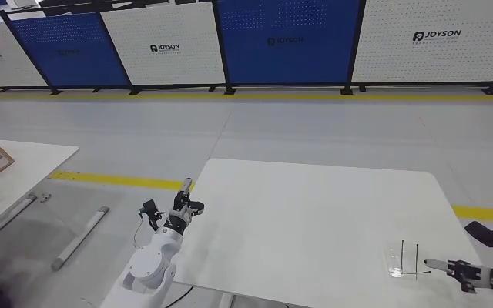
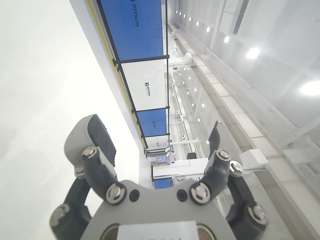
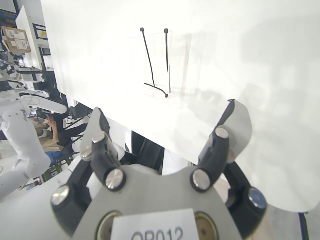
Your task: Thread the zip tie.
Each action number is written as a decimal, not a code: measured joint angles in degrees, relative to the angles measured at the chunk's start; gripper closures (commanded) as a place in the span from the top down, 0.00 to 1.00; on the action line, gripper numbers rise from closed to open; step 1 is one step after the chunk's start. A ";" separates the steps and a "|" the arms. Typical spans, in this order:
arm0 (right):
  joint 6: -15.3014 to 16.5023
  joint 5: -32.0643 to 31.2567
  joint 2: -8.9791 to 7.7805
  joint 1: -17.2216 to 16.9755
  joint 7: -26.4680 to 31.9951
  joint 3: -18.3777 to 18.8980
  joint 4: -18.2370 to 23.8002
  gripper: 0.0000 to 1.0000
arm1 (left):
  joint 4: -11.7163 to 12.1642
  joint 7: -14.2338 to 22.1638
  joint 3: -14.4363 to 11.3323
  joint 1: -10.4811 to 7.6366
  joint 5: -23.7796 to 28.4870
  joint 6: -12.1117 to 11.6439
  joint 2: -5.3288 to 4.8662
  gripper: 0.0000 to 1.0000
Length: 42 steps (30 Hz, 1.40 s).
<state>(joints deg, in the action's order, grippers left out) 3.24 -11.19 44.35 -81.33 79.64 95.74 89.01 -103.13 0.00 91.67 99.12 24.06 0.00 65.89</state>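
On the white table, near its front right corner, lies everything the task needs. The left arm stands at the table's left edge. The left gripper is raised and points away from the robot, and in the left wrist view its two fingers are spread wide with nothing between them. One dark finger pad is seen against the tabletop.

The right gripper sits low at the table's right front edge. In the right wrist view its fingers are also spread apart and empty, aimed at the ties but not touching them.

A clear plastic sheet lies flat on the table just ahead of that gripper. Three black zip ties rest on it. One long tie and a second long tie lie side by side, slightly fanned, heads away from the gripper. A short curved tie lies across their near ends.
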 measured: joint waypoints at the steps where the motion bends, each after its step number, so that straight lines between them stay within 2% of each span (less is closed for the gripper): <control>1: 2.03 0.40 -0.18 0.33 0.00 -0.54 -0.72 1.00 | 0.00 0.00 0.00 0.00 0.00 0.00 0.00 1.00; 3: 4.93 0.65 -0.65 1.38 0.00 -1.94 -1.92 1.00 | 0.00 0.00 0.00 0.00 0.00 0.00 0.00 1.00; 4: 5.10 0.57 -0.88 1.93 0.00 -2.60 -2.25 1.00 | 0.00 0.00 0.00 0.00 0.00 0.00 0.00 1.00; 5: 4.84 0.39 -1.11 2.53 0.00 -3.28 -2.51 0.95 | 0.00 0.00 0.00 0.00 0.00 0.00 0.00 1.00; 7: 3.55 0.04 -1.59 3.91 0.00 -4.84 -3.04 0.48 | 0.00 0.00 0.00 0.00 0.00 0.00 0.00 1.00; 9: 2.67 0.11 -2.02 5.14 0.00 -6.28 -3.60 0.37 | 0.00 0.00 0.00 0.00 0.00 0.00 0.00 1.00; 10: 2.46 0.21 -2.21 5.59 0.00 -6.88 -3.91 0.37 | 0.00 0.00 0.00 0.00 0.00 0.00 0.00 1.00; 12: 2.06 0.52 -2.63 6.52 0.00 -8.27 -4.60 0.30 | 0.00 0.00 0.00 0.00 0.00 0.00 0.00 1.00; 18: 1.01 2.46 -3.82 9.05 0.00 -11.98 -7.30 0.27 | 0.00 0.00 0.00 0.00 0.00 0.00 0.00 1.00; 25: -0.40 4.34 -4.92 12.37 0.00 -16.26 -10.69 0.18 | 0.00 0.00 0.00 0.00 0.00 0.00 0.00 1.00; 28: -0.40 5.12 -5.38 13.51 0.00 -17.82 -11.79 0.20 | 0.00 0.00 0.00 0.00 0.00 0.00 0.00 1.00; 32: -0.30 5.86 -6.02 14.48 0.00 -19.48 -12.59 0.22 | 0.00 0.00 0.00 0.00 0.00 0.00 0.00 1.00; 36: -0.45 6.51 -6.65 15.21 0.00 -20.88 -12.96 0.17 | 0.00 0.00 0.00 0.00 0.00 0.00 0.00 1.00; 42: -0.94 7.01 -7.27 16.35 0.00 -22.84 -13.34 0.16 | 0.00 0.00 0.00 0.00 0.00 0.00 0.00 1.00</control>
<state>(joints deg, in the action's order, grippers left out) 2.30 -4.17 37.09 -64.98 79.64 72.90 75.68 -103.13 0.00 91.67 99.12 24.06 0.00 65.89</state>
